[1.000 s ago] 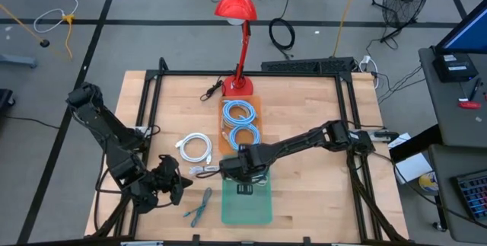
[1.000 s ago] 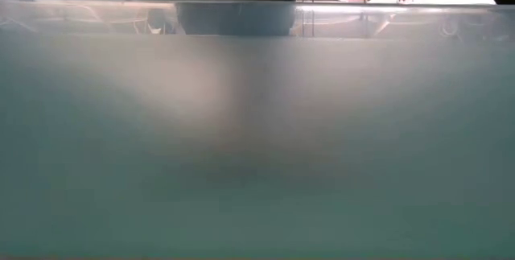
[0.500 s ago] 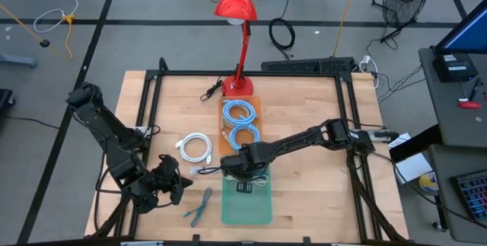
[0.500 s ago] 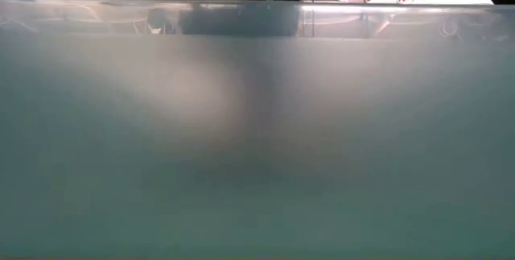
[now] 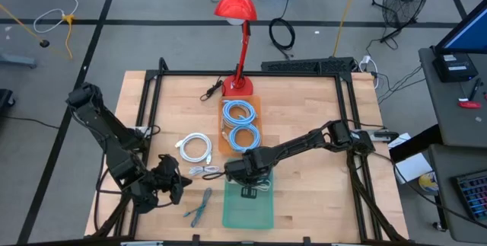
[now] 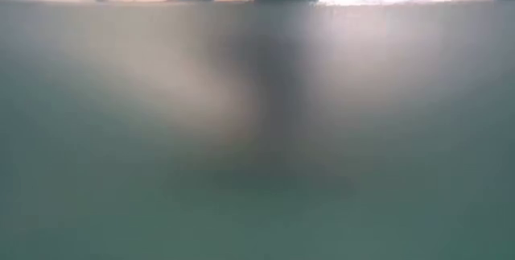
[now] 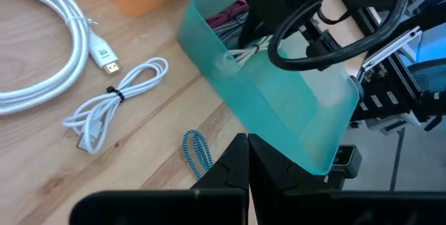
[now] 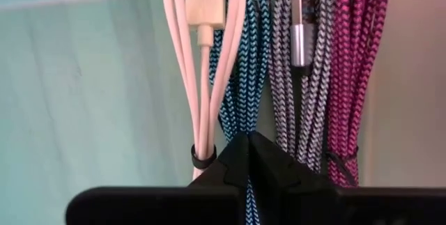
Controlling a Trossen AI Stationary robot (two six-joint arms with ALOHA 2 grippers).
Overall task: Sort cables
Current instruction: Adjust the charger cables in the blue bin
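So, right gripper (image 8: 249, 145) down in the teal bin (image 5: 247, 209), jaws pinched shut just short of four bundled cables: white (image 8: 202, 65), blue braided (image 8: 240, 79), grey braided (image 8: 300, 79), magenta (image 8: 355, 72). Farther left, left gripper (image 5: 179, 186) closed, empty, beside a white bundle (image 7: 115, 103).

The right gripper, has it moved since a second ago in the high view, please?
Yes. The right gripper has moved away from the orange tray, toward the table's near edge, and now sits over the far end of the green bin.
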